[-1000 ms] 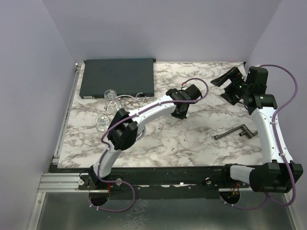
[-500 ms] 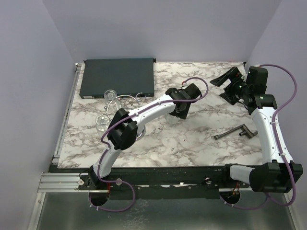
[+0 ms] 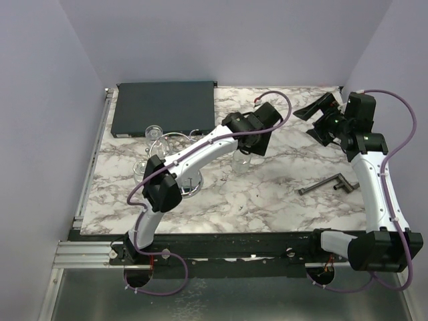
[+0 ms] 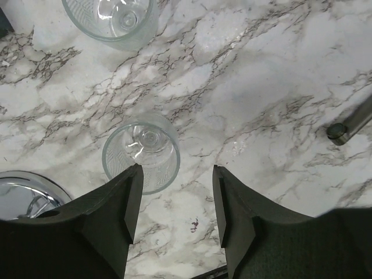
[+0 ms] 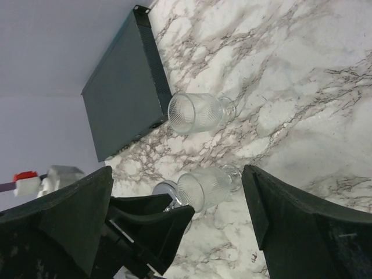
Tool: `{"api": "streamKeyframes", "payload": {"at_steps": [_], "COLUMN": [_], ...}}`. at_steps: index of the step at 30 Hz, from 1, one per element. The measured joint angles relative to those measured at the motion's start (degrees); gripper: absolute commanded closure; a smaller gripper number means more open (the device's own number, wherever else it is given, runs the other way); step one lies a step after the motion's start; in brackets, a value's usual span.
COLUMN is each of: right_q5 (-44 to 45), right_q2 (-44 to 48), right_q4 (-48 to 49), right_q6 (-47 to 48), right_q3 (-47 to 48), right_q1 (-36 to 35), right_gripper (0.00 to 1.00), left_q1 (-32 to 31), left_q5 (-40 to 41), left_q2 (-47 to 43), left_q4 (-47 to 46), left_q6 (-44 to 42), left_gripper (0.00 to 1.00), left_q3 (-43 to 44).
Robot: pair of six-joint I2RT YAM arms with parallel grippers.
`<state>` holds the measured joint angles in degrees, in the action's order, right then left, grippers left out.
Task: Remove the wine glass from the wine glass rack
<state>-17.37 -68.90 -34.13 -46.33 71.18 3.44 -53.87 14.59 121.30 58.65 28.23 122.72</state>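
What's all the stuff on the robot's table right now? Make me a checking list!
Surface: marble-pattern table, with a tiny reddish speck near the left fingers.
Job's things: wine glass standing upright on the table, off the wine glass rack.
Clutter: dark flat box, T-shaped bar, another glass, more glasses by the rack.
Grippers: left gripper open just above the wine glass; right gripper open, raised, holding nothing.
Cables: purple cables loop off both arms, touching none of the glasses.
Surroundings: lilac walls, metal rail at the near edge.
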Motion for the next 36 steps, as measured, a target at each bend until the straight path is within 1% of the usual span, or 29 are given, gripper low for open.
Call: {"api": "streamKeyframes", "payload": {"at_steps": [8, 12, 15, 20, 23, 27, 29, 31, 36], "right_q5": [-3.8, -5.49, -5.81, -5.79, -5.66, -4.33, -3.89, -3.41, -2.91], "right_q2": [0.46, 1.81, 2.38, 2.29, 1.07, -3.58, -6.8, -10.08, -16.15], "right_q4": [1.49, 2.4, 3.39, 6.34, 8.81, 12.31, 13.53, 14.49, 16.44], "right_q6": [-0.48, -1.64, -2.4, -5.09, -6.71, -8.26, -8.76, -9.18, -9.62], "right_q3": [-0.44, -1.36, -1.38, -1.77, -1.9, -1.4, -0.33, 1.11, 4.48], "right_q1": [-0.11, -2.32, -7.32, -19.98, -26.43, -35.58, -39.56, -43.08, -48.06], "right_gripper": [0.01, 0.01, 0.02, 0.05, 0.08, 0.12, 0.13, 0.16, 0.26], "left_q1": [-0.26, -0.26, -0.26, -0.26, -0.24, 0.76, 3.19, 7.28, 18.47], "left_q5": [0.09, 1.11, 2.84, 7.78, 12.11, 17.05, 18.78, 19.54, 19.23], "left_q2": [-6.51, -11.04, -15.37, -24.09, -31.76, -40.76, -45.11, -48.7, -52.39], "left_q4": [1.75, 2.8, 4.02, 6.21, 8.46, 11.17, 12.35, 13.18, 13.75], "left_q6": [0.02, 0.15, 0.61, 2.47, 4.85, 7.89, 9.18, 9.64, 8.72], "left_gripper": [0.4, 0.41, 0.41, 0.4, 0.4, 0.38, 0.37, 0.34, 0.32], "left_q3": [5.31, 7.89, 8.17, 6.64, 3.39, -0.87, -3.65, -7.06, -14.16]}}
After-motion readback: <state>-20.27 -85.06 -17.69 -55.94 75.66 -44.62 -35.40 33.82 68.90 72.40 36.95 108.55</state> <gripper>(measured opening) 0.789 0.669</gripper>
